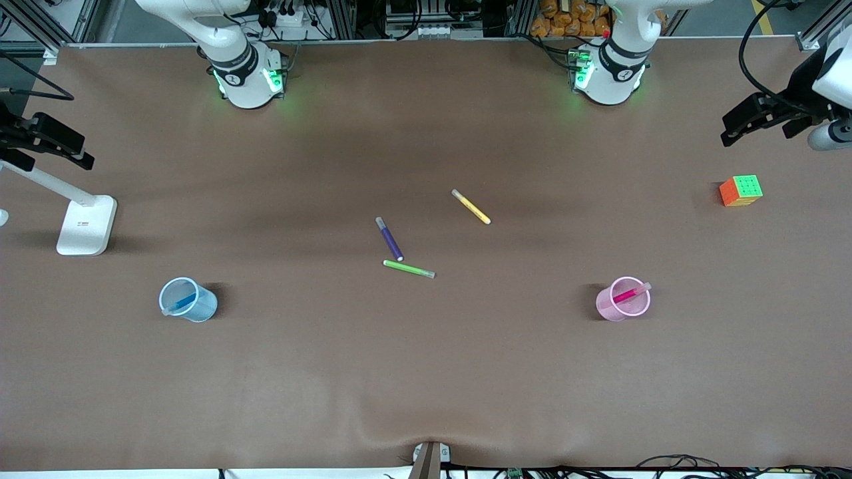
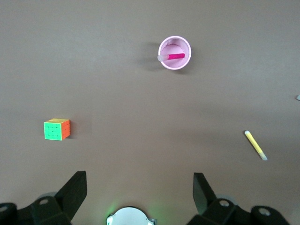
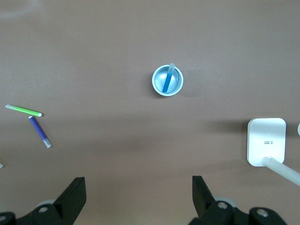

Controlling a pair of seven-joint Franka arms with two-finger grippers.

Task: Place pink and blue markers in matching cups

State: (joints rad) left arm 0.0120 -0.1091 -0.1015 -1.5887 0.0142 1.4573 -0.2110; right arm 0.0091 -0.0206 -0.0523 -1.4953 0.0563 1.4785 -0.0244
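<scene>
two markers in matching cups, both arms pulled back high.

pink marker (image 1: pixel 629 293) leans inside pink cup (image 1: pixel 622 299) twd left arm's end of table; blue marker (image 1: pixel 182 303) leans inside blue cup (image 1: pixel 188 300) twd right arm's end. 3 other markers lie loose mid-table btwn the cups, farther from front cam than either cup: purple marker (image 1: pixel 389 239), green marker (image 1: pixel 409 269) just beside its lower tip, yellow marker (image 1: pixel 471 207) a bit apart twd left arm's end. left gripper (image 2: pixel 139 190) up in the air at left arm's end, near rubik's cube (image 1: pixel 741 190), fingers spread wide, holding nothing. right gripper (image 3: pixel 138 190) up at right arm's end over white lamp stand (image 1: pixel 86 225), fingers also wide, nothing held.
</scene>
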